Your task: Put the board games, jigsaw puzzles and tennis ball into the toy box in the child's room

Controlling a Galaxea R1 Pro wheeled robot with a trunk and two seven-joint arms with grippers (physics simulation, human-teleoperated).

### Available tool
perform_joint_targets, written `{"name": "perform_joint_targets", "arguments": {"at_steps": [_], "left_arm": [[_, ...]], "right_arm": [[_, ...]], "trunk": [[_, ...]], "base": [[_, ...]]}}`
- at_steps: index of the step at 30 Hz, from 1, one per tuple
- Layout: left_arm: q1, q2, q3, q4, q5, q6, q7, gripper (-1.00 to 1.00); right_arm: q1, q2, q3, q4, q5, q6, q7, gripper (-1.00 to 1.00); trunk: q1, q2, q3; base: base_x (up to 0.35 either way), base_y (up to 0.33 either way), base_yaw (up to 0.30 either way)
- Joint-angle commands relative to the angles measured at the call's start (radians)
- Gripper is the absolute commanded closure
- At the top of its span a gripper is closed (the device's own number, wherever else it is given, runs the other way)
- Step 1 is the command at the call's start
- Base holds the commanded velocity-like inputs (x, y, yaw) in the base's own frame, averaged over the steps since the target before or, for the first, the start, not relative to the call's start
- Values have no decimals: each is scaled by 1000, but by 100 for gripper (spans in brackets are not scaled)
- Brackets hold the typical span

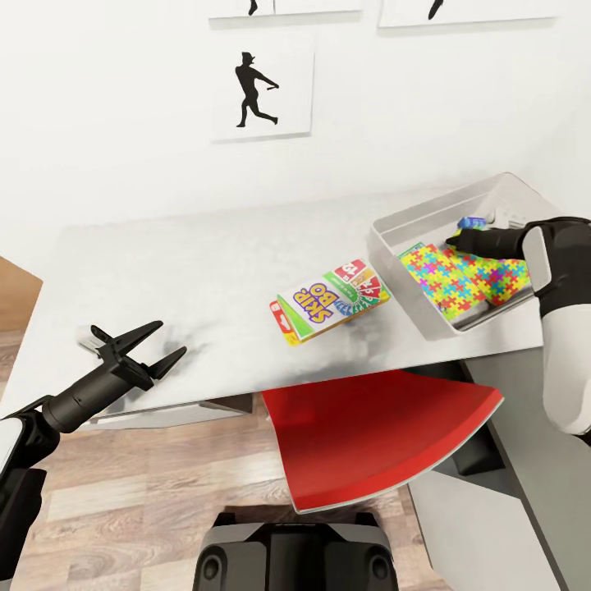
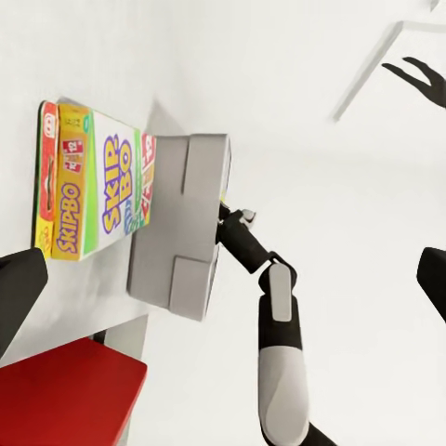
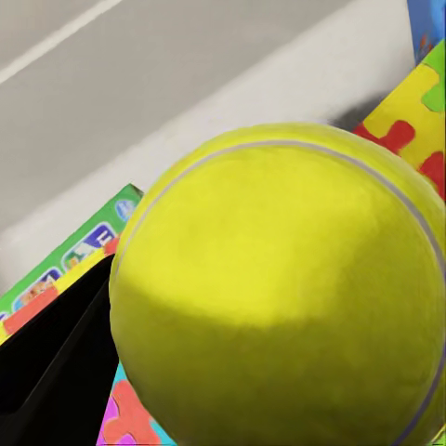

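Head camera first: the long white-topped table [image 1: 189,263] stood against a white wall hung with black silhouette figure prints [image 1: 261,90]. On its right end sat the shallow light-grey toy box [image 1: 394,242], with a bright multicoloured jigsaw puzzle panel [image 1: 460,283] lying flat inside it. Just beside the box, on the tabletop, lay a yellow-and-green Skip-Bo game box [image 1: 328,302], face up. The right gripper [image 1: 460,240] reached into the toy box above the puzzle; from here I could not tell how its fingers stood. The left gripper [image 1: 152,346] hovered over the table's near left edge, fingers spread and holding nothing. A red chair seat [image 1: 377,435] showed below the table's front edge.

Left wrist camera: the Skip-Bo box [image 2: 93,190] and the grey toy box [image 2: 181,223] appeared side by side, with the right arm [image 2: 274,316] reaching into the bin.

Right wrist camera: a fuzzy yellow-green tennis ball [image 3: 279,288] sat close against the lens beside one dark finger [image 3: 46,362], over the puzzle [image 3: 409,111] and the bin's grey wall [image 3: 232,93]; whether the fingers pinched it was unclear.
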Motion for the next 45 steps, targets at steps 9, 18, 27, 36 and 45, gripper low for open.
{"name": "perform_joint_targets", "arguments": {"at_steps": [9,18,27,36,45], "left_arm": [[-1,0,1,0,-10,3,-11,-100],[-1,0,1,0,-10,3,-11,-100],[-1,0,1,0,-10,4,-11,-100],[-1,0,1,0,-10,4,-12,-100],[-1,0,1,0,-10,4,-13,-100]], "right_arm": [[-2,2,0,60,-9,-39,-3,100],[-19,1,0,87,-9,-60,-3,-100],[-25,-1,1,91,-10,-64,-2,-100],[-26,-5,0,88,-13,-64,-1,-100],[-31,-13,-1,67,-13,-58,0,-100]], "trunk": [[1,-2,-1],[1,-2,-1],[1,-2,-1],[1,-2,-1],[1,-2,-1]], "base": [[0,0,0],[0,0,0],[0,0,0],[0,0,0],[0,0,0]]}}
